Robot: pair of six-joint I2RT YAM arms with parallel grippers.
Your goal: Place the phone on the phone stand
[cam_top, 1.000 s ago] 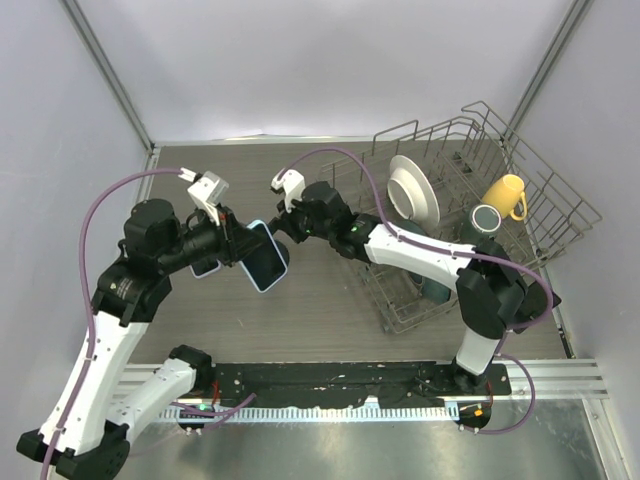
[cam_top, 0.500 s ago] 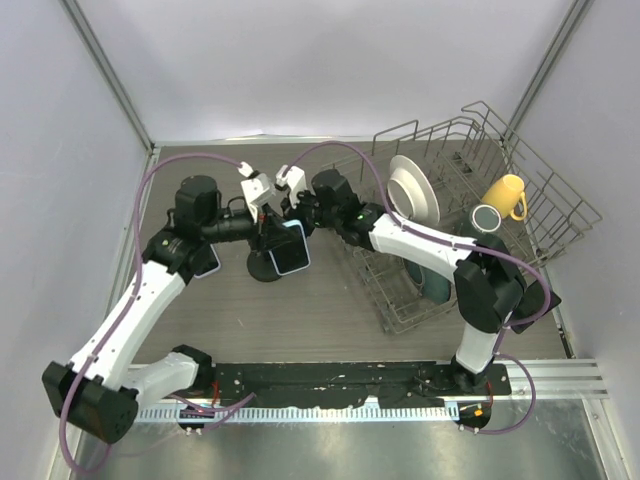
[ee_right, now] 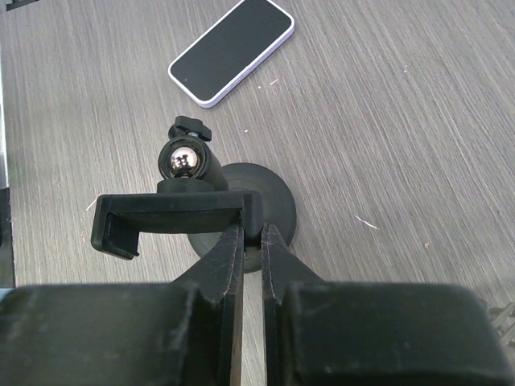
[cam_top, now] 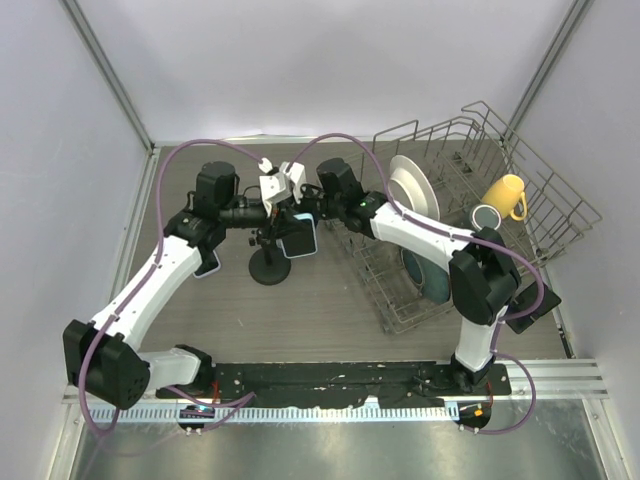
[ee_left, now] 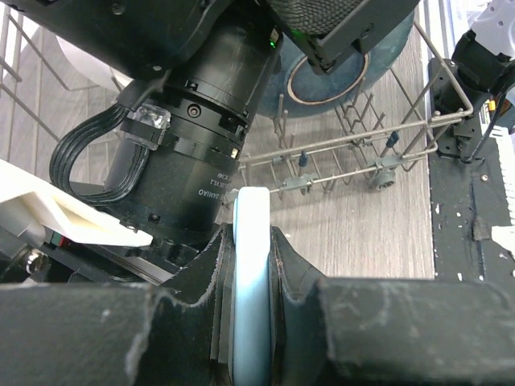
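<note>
Two clenched grips: left end effector (ee_left: 251,241) holds the phone (ee_left: 251,322) across its thickness, tilted, just right of the phone stand (ee_right: 173,213), whose clamp end the right end effector (ee_right: 251,241) pinches.

A robotics lab test cell: plain white walls (cam_top: 330,70) and metal corner posts (cam_top: 105,75) box in a wood-grain table (cam_top: 330,310), with two cabled robot arms (cam_top: 150,290) bolted to a black base plate (cam_top: 340,378) at its near edge.
</note>
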